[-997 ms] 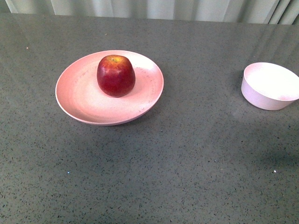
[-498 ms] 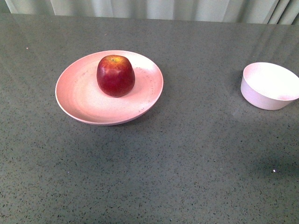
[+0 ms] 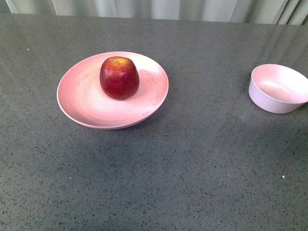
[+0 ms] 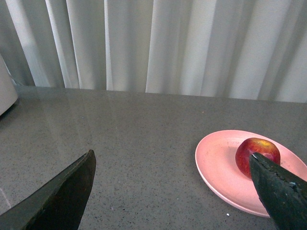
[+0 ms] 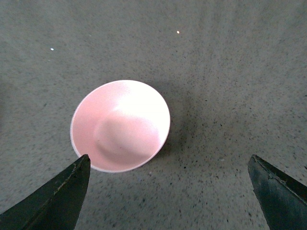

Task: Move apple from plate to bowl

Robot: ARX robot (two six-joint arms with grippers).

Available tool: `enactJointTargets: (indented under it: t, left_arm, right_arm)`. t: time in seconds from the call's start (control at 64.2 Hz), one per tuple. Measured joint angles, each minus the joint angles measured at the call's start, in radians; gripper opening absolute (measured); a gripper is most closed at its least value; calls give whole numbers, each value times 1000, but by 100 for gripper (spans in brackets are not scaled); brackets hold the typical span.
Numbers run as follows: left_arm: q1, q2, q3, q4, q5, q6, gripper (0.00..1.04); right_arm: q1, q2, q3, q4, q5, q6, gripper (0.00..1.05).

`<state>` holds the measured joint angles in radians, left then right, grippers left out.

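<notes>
The dark red apple (image 3: 119, 77) stands upright on the wide pink plate (image 3: 82, 103) at the left of the grey table. The small pale bowl (image 3: 279, 88) stands empty at the right edge. Neither gripper shows in the front view. In the left wrist view the apple (image 4: 254, 149) sits on the plate (image 4: 216, 163); my left gripper (image 4: 172, 160) is open, empty and short of the plate, one fingertip (image 4: 273, 184) overlapping the apple in the picture. In the right wrist view my right gripper (image 5: 169, 165) is open and empty, above and beside the bowl (image 5: 120, 125).
The speckled grey tabletop (image 3: 192, 159) spreads between plate and bowl. Pale curtains (image 4: 158, 43) hang behind the table's far edge. A white object (image 4: 5, 88) stands at the table's edge in the left wrist view.
The bowl's inside is a little darker, as a shadow now falls on it. The apple, plate and bowl have not moved.
</notes>
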<state>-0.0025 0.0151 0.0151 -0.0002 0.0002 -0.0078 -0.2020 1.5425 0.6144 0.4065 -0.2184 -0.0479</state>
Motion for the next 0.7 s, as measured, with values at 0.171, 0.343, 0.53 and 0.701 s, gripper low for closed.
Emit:
enactJointTargets:
  t: [0.171, 0.343, 0.53, 0.701]
  left_arm:
    - [0, 0, 0, 0, 0, 0, 96]
    - [0, 0, 0, 0, 0, 0, 96]
    - [0, 0, 0, 0, 0, 0, 96]
    - [0, 0, 0, 0, 0, 0, 96]
  right_arm:
    - [15, 251, 177, -21, 25, 22, 96]
    - [41, 356, 264, -51, 34, 40, 96]
    - [73, 424, 332, -85, 34, 79, 96]
    - [90, 458, 357, -108, 39, 106, 87]
